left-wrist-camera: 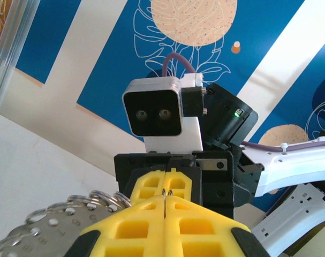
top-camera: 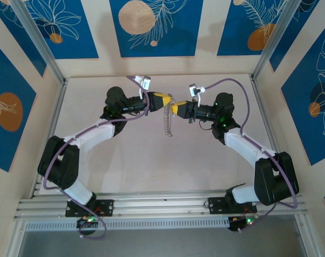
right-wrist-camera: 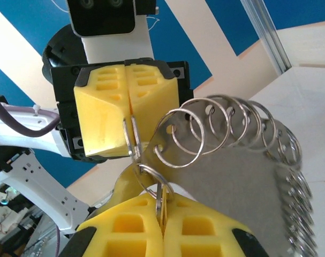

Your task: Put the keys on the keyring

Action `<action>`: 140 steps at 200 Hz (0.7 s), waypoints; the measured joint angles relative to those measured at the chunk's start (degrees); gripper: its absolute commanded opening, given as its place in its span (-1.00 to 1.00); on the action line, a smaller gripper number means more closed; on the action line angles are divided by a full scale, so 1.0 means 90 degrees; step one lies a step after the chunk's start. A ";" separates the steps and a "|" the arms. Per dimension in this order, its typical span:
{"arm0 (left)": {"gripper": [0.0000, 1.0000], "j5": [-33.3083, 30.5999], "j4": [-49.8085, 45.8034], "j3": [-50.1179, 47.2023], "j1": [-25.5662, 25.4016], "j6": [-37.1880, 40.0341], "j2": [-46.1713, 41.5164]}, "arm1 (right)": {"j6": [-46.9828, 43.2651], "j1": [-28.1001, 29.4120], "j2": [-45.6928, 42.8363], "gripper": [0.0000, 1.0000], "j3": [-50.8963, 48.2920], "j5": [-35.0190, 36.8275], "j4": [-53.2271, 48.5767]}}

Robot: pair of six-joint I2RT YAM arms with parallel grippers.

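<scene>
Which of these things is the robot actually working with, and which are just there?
In the job:
- keyring, clamped in the shut left gripper
- wire ring of the same keyring, pinched in the shut right gripper

Just there:
- table
- blue patterned walls
- metal rails at the near edge

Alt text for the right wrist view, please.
Two shut yellow grippers nearly meet: the right gripper, below, and the left gripper, above, each pinch a wire ring on the grey keyring, whose coils fan out rightward.
</scene>
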 measured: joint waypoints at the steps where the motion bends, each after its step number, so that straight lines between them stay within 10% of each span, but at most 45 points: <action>1: -1.00 0.0000 0.0002 0.0000 0.0000 0.0000 0.0000 | 0.0000 0.0002 0.0000 -1.00 0.0000 -0.0002 0.0000; 101: -1.00 -0.0046 0.0155 0.0000 -0.0039 -0.0100 0.0000 | -0.0318 0.0389 0.0000 -1.00 0.0136 0.0117 -0.0389; 140: -1.00 -0.0136 0.0219 0.0000 -0.0066 -0.0129 0.0000 | -0.0374 0.0328 -0.0015 -0.19 0.0126 0.0146 -0.0561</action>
